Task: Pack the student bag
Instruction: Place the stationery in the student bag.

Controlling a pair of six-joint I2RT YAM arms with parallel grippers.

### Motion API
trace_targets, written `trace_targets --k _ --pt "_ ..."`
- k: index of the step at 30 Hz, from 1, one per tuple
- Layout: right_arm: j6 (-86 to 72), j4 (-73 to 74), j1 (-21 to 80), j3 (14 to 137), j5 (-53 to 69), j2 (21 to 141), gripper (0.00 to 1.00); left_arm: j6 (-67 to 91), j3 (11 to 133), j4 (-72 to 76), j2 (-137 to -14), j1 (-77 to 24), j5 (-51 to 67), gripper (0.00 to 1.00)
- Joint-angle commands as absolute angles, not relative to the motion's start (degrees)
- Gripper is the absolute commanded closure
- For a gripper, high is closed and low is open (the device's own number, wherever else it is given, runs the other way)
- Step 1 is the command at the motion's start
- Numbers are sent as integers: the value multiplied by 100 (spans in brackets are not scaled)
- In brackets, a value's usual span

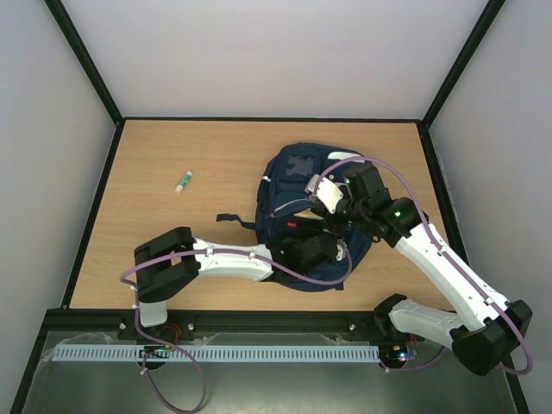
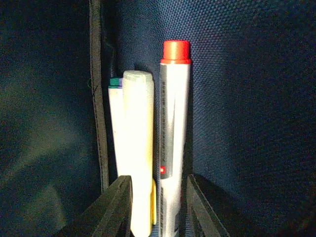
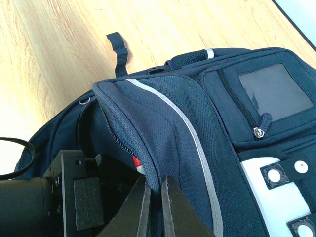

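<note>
The student bag (image 1: 297, 185) lies navy and flat mid-table, its front pocket held agape. My right gripper (image 1: 332, 207) is shut on the pocket's zip edge (image 3: 163, 168) and lifts the striped flap (image 3: 197, 133). My left gripper (image 1: 323, 250) reaches into that pocket. In the left wrist view its fingers (image 2: 158, 180) stand slightly open around a pale yellow highlighter (image 2: 137, 148) and a silver marker with a red cap (image 2: 174, 123), with a dark gap beside the marker. A white pen with a green tip (image 2: 114, 84) stands behind them against the bag's fabric (image 2: 237, 98).
A small white tube with a green cap (image 1: 183, 181) lies on the wooden table (image 1: 172, 250) left of the bag. A dark strap (image 1: 231, 219) trails from the bag's left side. Black frame rails and white walls border the table.
</note>
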State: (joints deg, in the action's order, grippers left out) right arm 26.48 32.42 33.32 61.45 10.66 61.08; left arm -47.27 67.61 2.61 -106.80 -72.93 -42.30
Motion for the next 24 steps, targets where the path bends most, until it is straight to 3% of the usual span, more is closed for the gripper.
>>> trace_targets --k 1,14,24 --pt "2514 2978 3339 6397 1430 5906 99 -4638 6908 319 -10624 -7320 -4451 68" --pt "2515 2779 3340 6097 1132 5893 99 -3740 6779 -618 -9778 -8103 -4910 65" --pt "2382 2259 3308 5455 942 5861 99 -1172 6532 -2278 -9059 -9079 -4873 64"
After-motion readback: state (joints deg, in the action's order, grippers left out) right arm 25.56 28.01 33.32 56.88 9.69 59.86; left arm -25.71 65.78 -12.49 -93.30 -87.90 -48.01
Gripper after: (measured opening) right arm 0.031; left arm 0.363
